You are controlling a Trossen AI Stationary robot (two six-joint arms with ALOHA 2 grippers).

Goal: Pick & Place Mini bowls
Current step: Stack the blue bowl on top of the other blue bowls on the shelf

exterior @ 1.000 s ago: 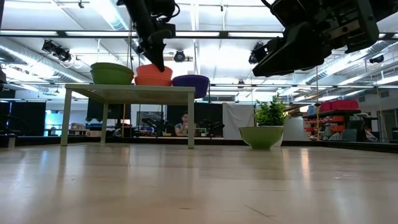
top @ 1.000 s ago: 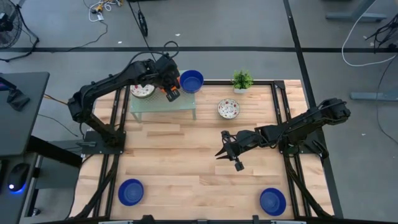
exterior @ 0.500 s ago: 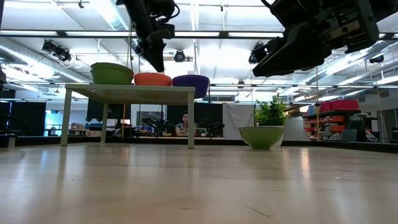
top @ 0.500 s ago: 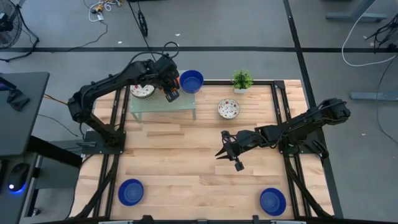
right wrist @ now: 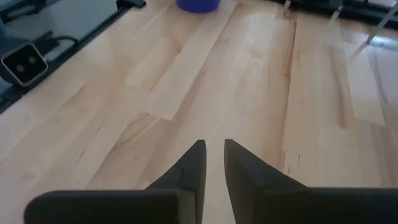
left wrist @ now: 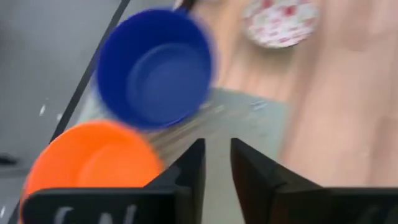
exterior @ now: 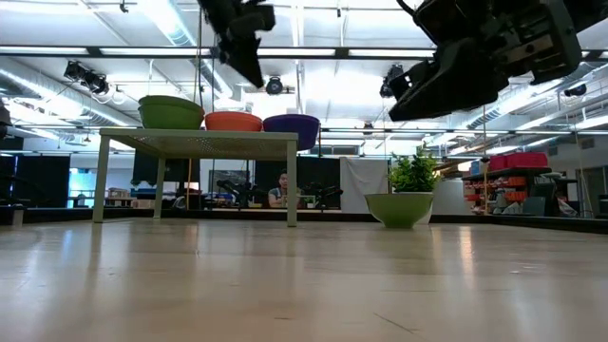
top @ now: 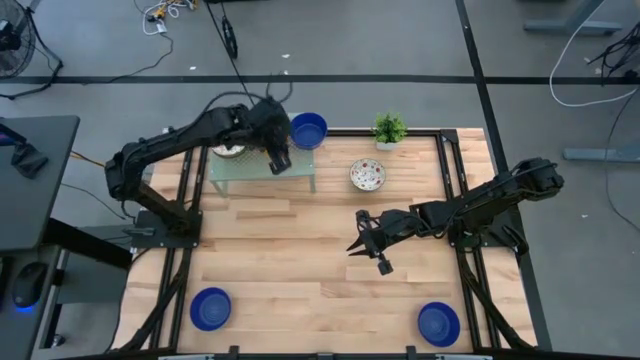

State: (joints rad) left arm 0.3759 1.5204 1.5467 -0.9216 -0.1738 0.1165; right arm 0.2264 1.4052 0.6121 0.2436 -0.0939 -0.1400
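Reaching over the small raised table point(top: 262, 172), our left gripper point(left wrist: 216, 163) hangs empty, fingers slightly parted, above the orange bowl point(left wrist: 87, 163) beside the blue bowl point(left wrist: 155, 67); our right gripper point(right wrist: 214, 163) waits mid-table, nearly closed, holding nothing.

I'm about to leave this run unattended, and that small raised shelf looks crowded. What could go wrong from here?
1. The blue bowl sits at the shelf's end, seeming to overhang in the low view; a nudge could tip it off.
2. The left gripper hangs empty, fingers slightly apart, right above the shelf beside the orange bowl; a swing could clip either bowl.
3. The right gripper hovers mid-table, possibly in the carry path.
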